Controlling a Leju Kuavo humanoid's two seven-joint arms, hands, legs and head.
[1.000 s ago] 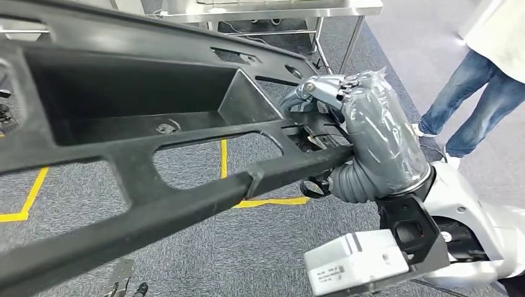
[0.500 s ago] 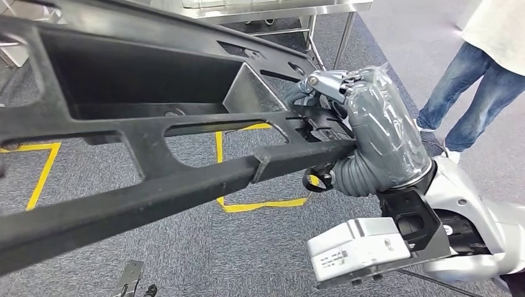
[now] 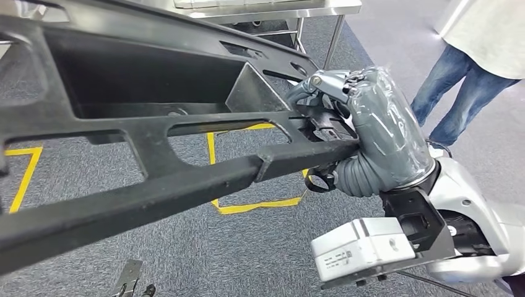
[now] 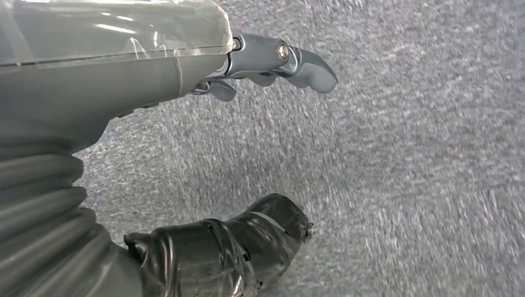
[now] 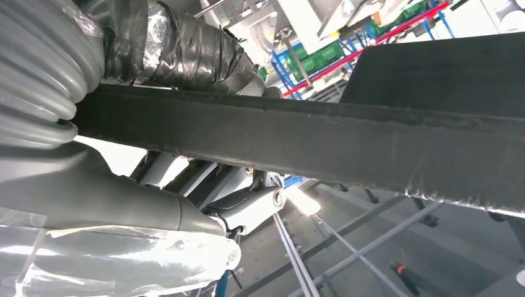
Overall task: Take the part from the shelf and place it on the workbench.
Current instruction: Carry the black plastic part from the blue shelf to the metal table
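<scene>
- The part — a long black moulded frame with a deep tray pocket and cut-outs — is off the shelf and carried in the air, running from the left edge of the head view to centre right, above the grey carpet.
- The right hand grips the part's right end at centre right of the head view: fingers wrapped over the top, thumb beneath the lower bar. In the right wrist view that bar crosses the picture with the hand closed around it.
- The left hand holds nothing; thumb and fingers stand apart over blurred carpet.
- The steel table sits at the top centre of the head view, just beyond the part's far edge — my guess is that this is the workbench still to be reached.
- Risk: as far as the views show, one hand carries a long part at one end, so it could twist or slip in the grip.
- Risk: the far edge could knock the table's rim or leg on approach.
- Risk: a person stands at the upper right, near the part's right end — a swing could catch them.
- Yellow tape marks the floor under the part.
- Writing: a small label on the white wrist box at lower right, too small to read.
</scene>
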